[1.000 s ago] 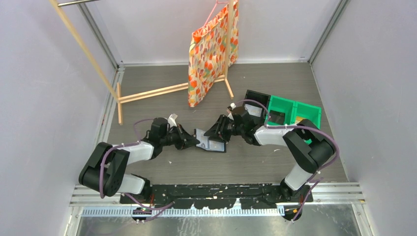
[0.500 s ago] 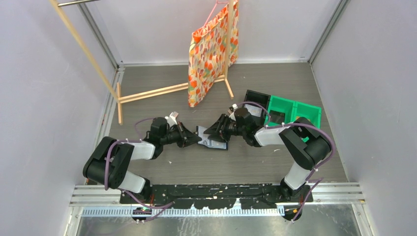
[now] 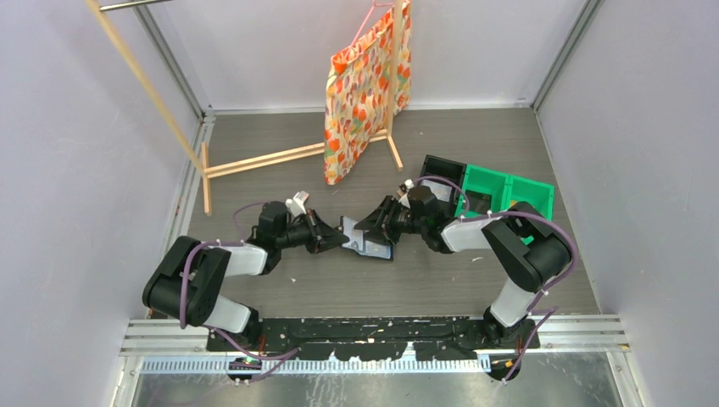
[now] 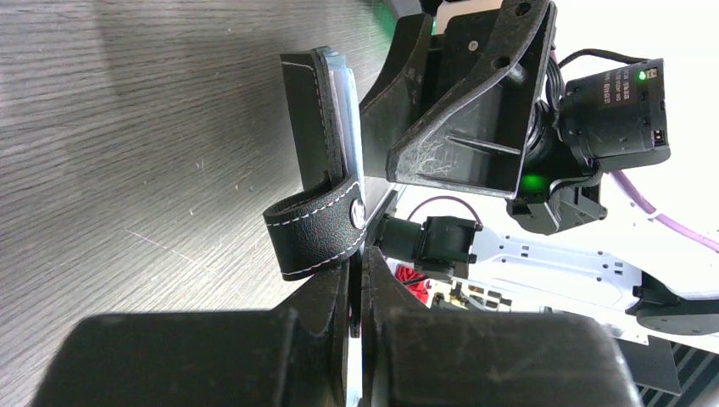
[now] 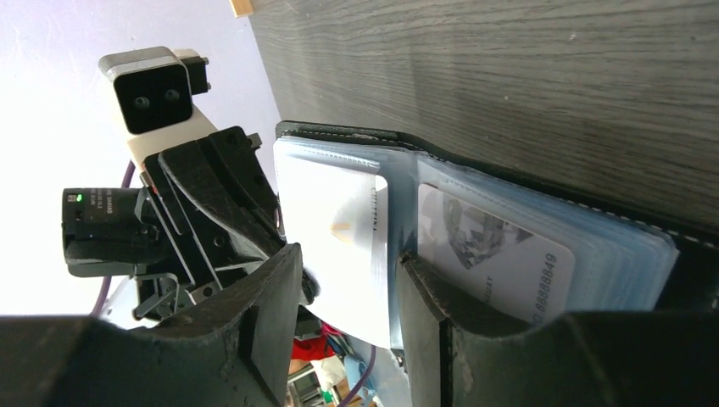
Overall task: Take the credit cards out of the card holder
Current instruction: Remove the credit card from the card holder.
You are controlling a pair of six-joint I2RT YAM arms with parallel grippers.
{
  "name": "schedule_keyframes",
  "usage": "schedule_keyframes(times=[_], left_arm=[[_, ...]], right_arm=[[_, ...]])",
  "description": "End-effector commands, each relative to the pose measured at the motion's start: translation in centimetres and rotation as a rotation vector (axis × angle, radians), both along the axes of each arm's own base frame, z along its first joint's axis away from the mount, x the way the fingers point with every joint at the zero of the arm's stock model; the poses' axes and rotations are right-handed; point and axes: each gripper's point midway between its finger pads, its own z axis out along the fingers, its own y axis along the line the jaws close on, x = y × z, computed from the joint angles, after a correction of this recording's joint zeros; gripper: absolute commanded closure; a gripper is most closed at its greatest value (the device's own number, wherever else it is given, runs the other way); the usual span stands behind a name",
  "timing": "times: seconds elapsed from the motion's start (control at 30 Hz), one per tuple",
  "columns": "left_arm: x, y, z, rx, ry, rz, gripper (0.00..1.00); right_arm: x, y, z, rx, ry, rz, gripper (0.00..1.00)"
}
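Card holder [image 3: 368,245] stands open at mid-table, left gripper [image 4: 356,264] clenched on its left edge; pale credit card [image 5: 337,242] protrudes from the left pocket, long axis toward the right gripper [image 5: 349,259], whose spread jaws straddle it, seemingly without contact

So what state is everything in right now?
Holder: open, pockets showing.
White card: looks partly pulled out of its pocket.
Second card: tucked in its pocket.
Clasp tab: undone, curling loose.
Left gripper: shut on the holder.
Right gripper: open, straddling the white card.
Bag: hanging up.
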Motion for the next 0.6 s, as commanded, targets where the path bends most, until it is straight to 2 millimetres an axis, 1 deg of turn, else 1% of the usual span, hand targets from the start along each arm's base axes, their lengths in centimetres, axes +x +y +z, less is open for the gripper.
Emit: schedule_keyframes(times=[0.0, 0.13, 0.27, 0.47, 0.57], left_arm=[[0.8, -0.7, 4.2, -0.086, -0.152, -0.039, 0.99], [0.9, -0.7, 4.2, -0.092, -0.151, -0.034, 1.0], [1.0, -0.6, 4.1, -0.093, -0.146, -0.031, 0.99], [1.0, -0.5, 3.8, -0.093, -0.135, -0.033, 1.0], [1.0, -0.5, 3.7, -0.093, -0.128, -0.039, 0.99]], right_arm=[[0.1, 0.5, 1.1, 0.062, -0.017, 0.019, 0.5], [0.3, 0.8, 2.2, 0.158, -0.014, 0.0, 0.55], [0.8, 0.4, 3.5, 0.299, -0.001, -0.051, 0.6], [0.9, -0.2, 3.8, 0.411, 0.022, -0.098, 0.72], [0.8, 0.0, 4.6, 0.453, 0.015, -0.087, 0.76]])
